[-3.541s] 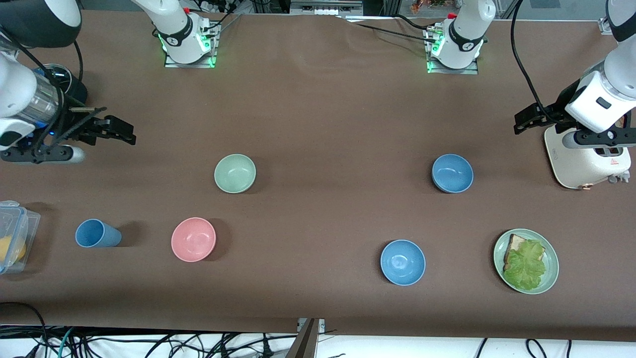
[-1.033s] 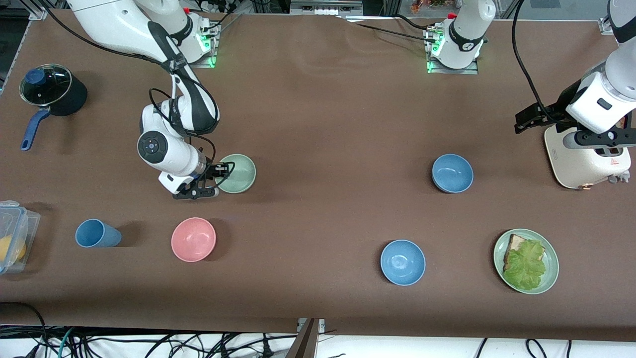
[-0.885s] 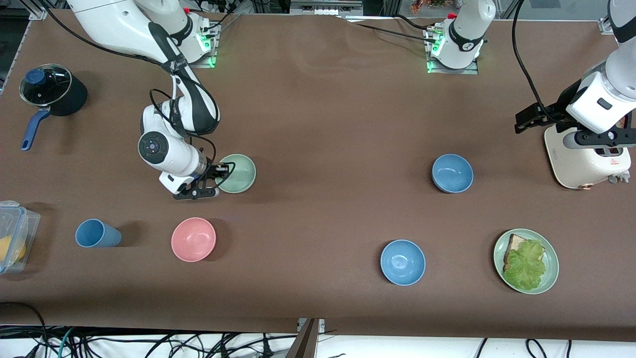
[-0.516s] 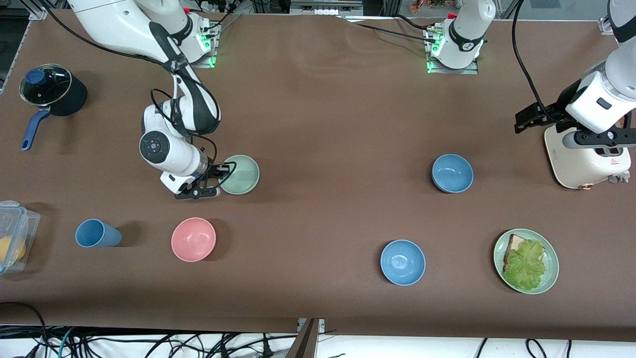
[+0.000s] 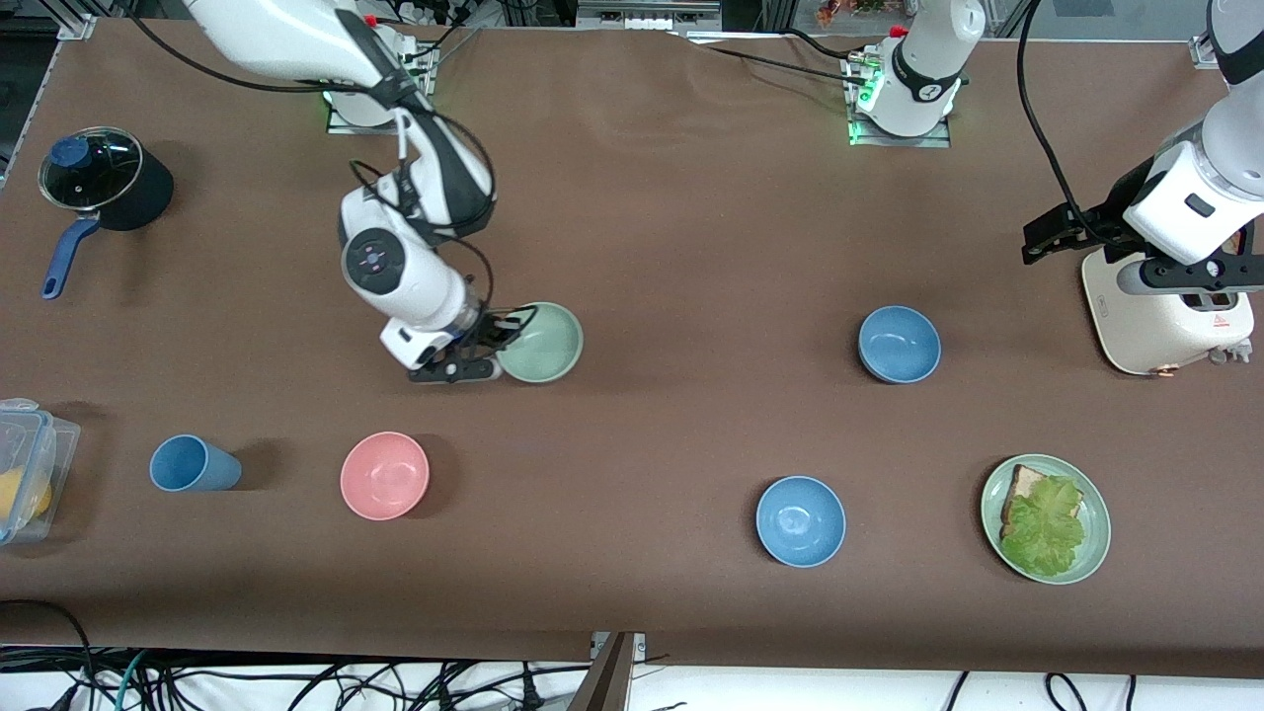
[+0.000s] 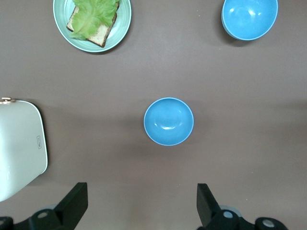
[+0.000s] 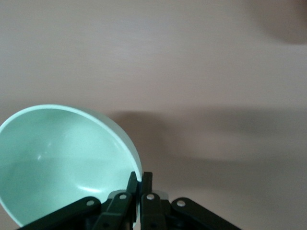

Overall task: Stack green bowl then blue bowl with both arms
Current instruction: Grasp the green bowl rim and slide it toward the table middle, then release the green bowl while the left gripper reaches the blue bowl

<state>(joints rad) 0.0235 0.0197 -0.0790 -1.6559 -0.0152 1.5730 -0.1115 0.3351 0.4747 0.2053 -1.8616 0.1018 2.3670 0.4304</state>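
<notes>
My right gripper [image 5: 502,334] is shut on the rim of the pale green bowl [image 5: 543,343], one finger inside and one outside. The bowl hangs just above the table's middle strip; in the right wrist view the green bowl [image 7: 62,153] casts a shadow on the cloth beside my right gripper [image 7: 140,175]. The dusky blue bowl [image 5: 899,344] sits upright and empty toward the left arm's end. My left gripper [image 5: 1039,245] waits, open and empty, in the air beside the toaster. In the left wrist view the blue bowl [image 6: 169,121] lies well ahead of my left gripper [image 6: 141,201].
A brighter blue bowl [image 5: 800,520] and a green plate [image 5: 1096,553] with bread and lettuce lie nearer the front camera. A pink bowl [image 5: 384,475], blue cup [image 5: 193,464], clear box [image 5: 25,464] and black pot [image 5: 99,178] sit at the right arm's end. A white toaster [image 5: 1165,316] stands below the left arm.
My right gripper closed on the green bowl's rim, raised it and carried it toward the table's middle. The left arm has not moved.
</notes>
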